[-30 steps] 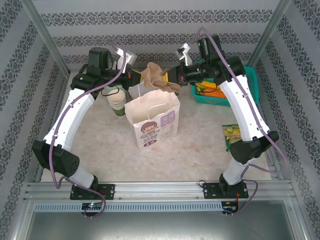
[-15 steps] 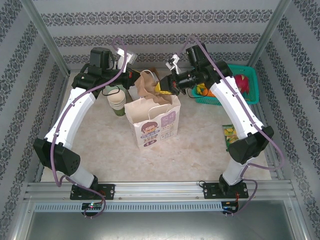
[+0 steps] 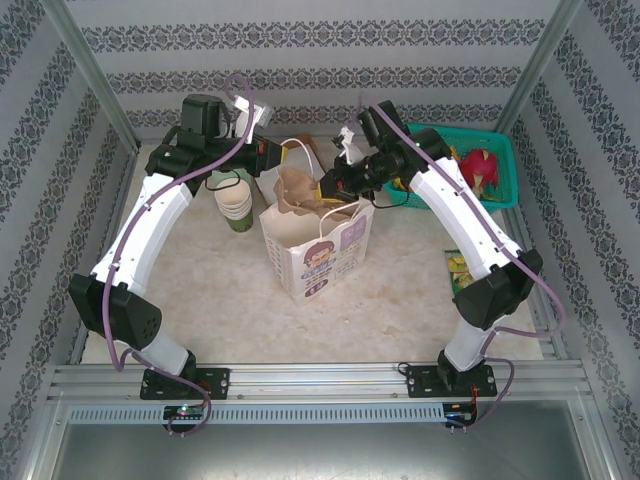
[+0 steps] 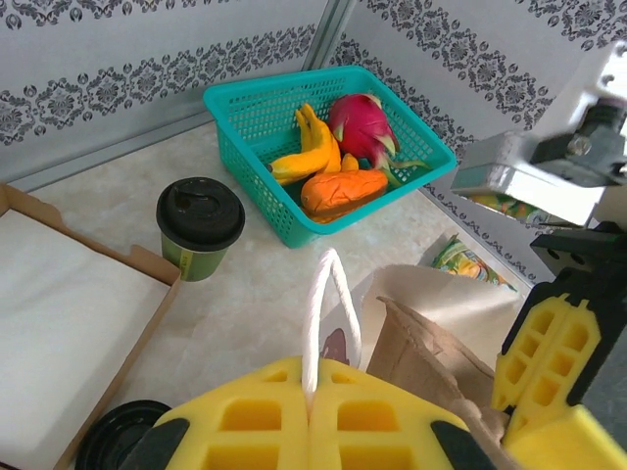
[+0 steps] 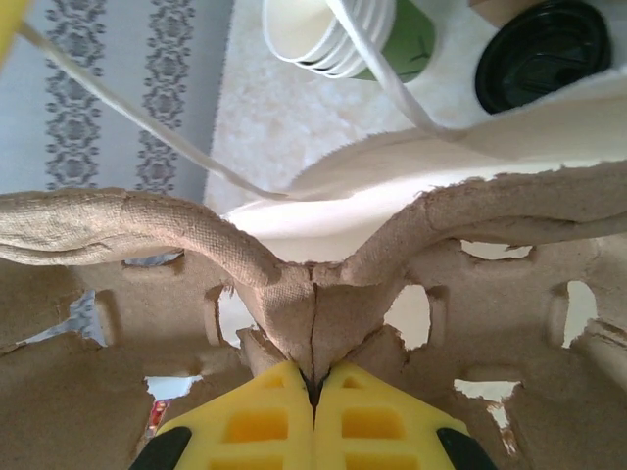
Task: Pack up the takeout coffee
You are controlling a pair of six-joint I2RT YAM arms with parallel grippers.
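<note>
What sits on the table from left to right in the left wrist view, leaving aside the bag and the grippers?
cardboard tray → coffee cup with a black lid → teal basket of fruit → snack packet

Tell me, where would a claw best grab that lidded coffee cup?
Probably around the green paper wall just below the black lid, coming in level from the paper bag side. The takeout coffee stands upright, its wider lid rim would stop slipping, and the cardboard box and teal basket flank it.
</note>
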